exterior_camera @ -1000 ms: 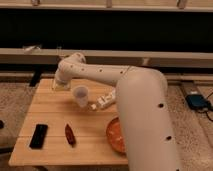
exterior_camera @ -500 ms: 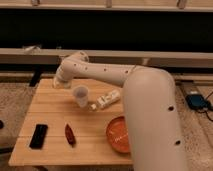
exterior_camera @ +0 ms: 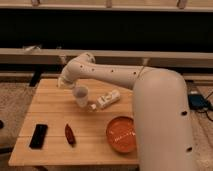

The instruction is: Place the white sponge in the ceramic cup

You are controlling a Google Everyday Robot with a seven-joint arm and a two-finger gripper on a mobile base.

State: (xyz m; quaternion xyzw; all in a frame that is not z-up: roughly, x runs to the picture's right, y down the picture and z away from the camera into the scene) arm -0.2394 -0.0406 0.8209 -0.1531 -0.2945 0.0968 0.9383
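Note:
The ceramic cup (exterior_camera: 81,95) is a small plain white cup standing upright on the wooden table (exterior_camera: 50,112), left of centre. My gripper (exterior_camera: 62,81) is at the end of the long white arm (exterior_camera: 115,75), just behind and to the left of the cup, near the table's far left part. The white sponge does not show; it is hidden or out of view.
A white tube-like bottle (exterior_camera: 107,99) lies on its side just right of the cup. An orange bowl (exterior_camera: 121,134) sits at the front right, next to my bulky arm segment (exterior_camera: 162,125). A red pepper-like object (exterior_camera: 69,134) and a flat black object (exterior_camera: 38,136) lie at the front left.
The bulky arm segment has drawn off to the right, uncovering the orange bowl. The gripper end has moved slightly closer to the cup; the cup and bottle have not moved.

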